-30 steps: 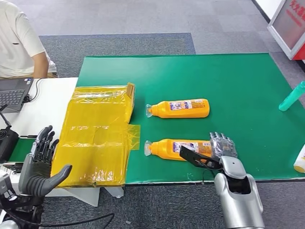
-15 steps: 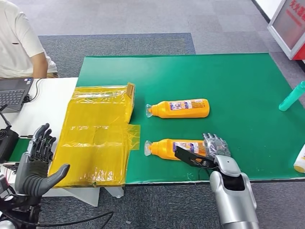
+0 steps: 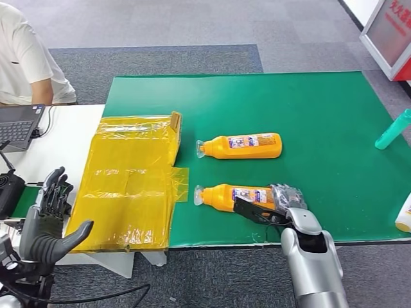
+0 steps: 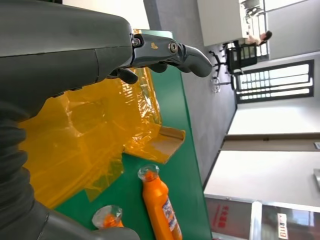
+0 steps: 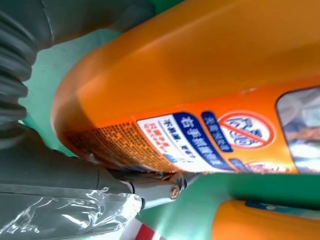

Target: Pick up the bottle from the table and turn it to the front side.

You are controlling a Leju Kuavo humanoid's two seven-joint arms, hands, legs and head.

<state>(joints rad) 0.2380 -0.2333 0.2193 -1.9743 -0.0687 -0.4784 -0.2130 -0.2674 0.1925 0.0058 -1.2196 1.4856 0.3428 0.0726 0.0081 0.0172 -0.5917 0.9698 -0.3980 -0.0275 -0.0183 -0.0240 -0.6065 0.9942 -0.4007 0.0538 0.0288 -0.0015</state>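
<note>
The right hand (image 3: pixel 283 204) grips the base end of the near bottle (image 3: pixel 232 197), which lies on its side on the green mat (image 3: pixel 314 122) near the front edge, cap pointing left. A second bottle (image 3: pixel 241 145) lies just beyond it, apart. The left hand (image 3: pixel 48 218) hovers open and empty, fingers spread, left of the yellow bag (image 3: pixel 128 179)

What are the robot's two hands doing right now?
Left hand: open, holding nothing.
Right hand: gripping the near orange bottle.
</note>
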